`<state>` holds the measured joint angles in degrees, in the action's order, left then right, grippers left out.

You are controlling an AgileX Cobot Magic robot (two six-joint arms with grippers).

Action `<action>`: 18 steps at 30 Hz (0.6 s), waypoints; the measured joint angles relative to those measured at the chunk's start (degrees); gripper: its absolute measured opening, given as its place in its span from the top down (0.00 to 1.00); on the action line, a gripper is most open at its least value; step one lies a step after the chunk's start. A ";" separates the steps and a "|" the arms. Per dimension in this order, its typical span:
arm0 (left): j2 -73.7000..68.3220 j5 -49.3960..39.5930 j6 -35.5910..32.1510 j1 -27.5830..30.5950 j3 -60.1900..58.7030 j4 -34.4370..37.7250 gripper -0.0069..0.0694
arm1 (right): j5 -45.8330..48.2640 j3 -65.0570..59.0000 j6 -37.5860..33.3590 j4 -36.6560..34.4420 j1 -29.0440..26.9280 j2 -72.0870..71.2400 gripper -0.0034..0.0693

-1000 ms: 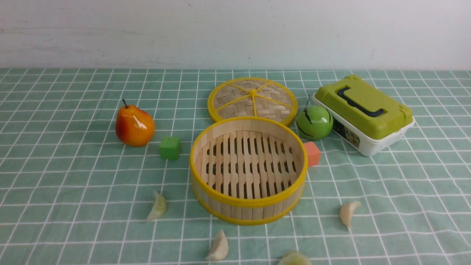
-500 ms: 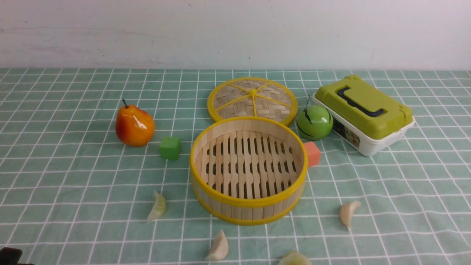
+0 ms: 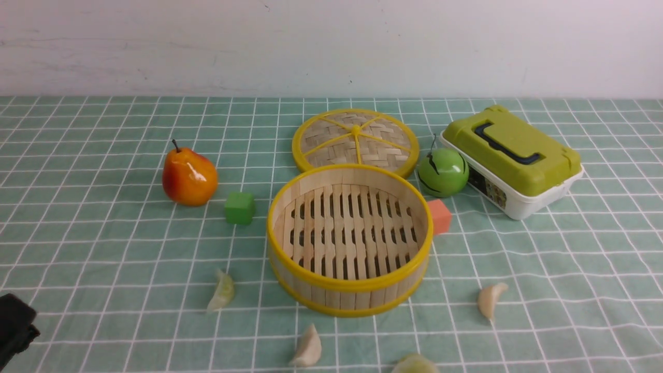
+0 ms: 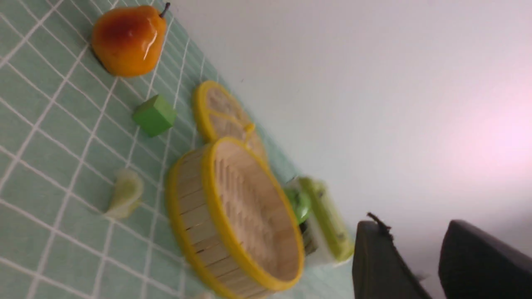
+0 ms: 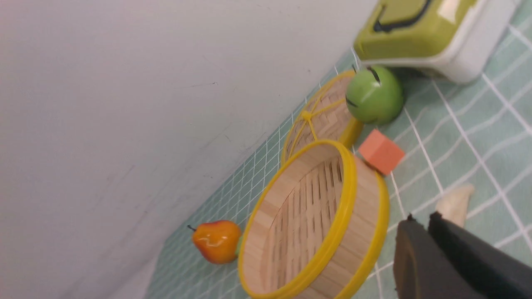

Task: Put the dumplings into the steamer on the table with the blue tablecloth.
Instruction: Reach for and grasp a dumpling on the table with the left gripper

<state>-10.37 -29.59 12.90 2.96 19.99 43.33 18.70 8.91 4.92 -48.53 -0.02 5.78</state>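
The steamer stands empty in the middle of the table with the blue tablecloth. Around its near side lie the dumplings: a pale green one, a cream one, a second green one cut by the frame edge, and a second cream one. My left gripper is open and empty, well off from the steamer and the green dumpling. A dark part of it shows at the front left corner. My right gripper is shut and empty, well away from the cream dumpling beside the steamer.
The flat woven lid lies behind the steamer. A pear and a green cube sit to its left. An orange cube, a green apple and a green-lidded box sit to its right.
My left gripper has come further into the front view's bottom left corner. The dumplings, the steamer and the other things have not moved.
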 joint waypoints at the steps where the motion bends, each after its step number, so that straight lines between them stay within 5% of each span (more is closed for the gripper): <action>1: -4.06 -3.42 -2.76 0.00 3.09 -1.92 0.67 | 0.26 2.75 -3.69 0.67 0.00 3.28 0.96; 8: -29.43 -26.77 -9.95 -1.25 24.69 -18.90 0.91 | 22.24 27.10 -29.99 7.67 0.25 29.89 0.98; 13: -42.24 -34.91 -6.74 -8.15 34.12 -29.11 0.93 | 35.54 38.42 -33.29 10.51 6.75 43.01 0.98; 18: -55.03 -33.73 -2.52 -16.47 38.19 -35.75 0.91 | 37.74 41.03 -33.51 15.88 14.51 49.74 0.98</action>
<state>-65.40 -63.32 10.38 -13.52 58.18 7.57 56.44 49.94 -28.59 -32.65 14.49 55.52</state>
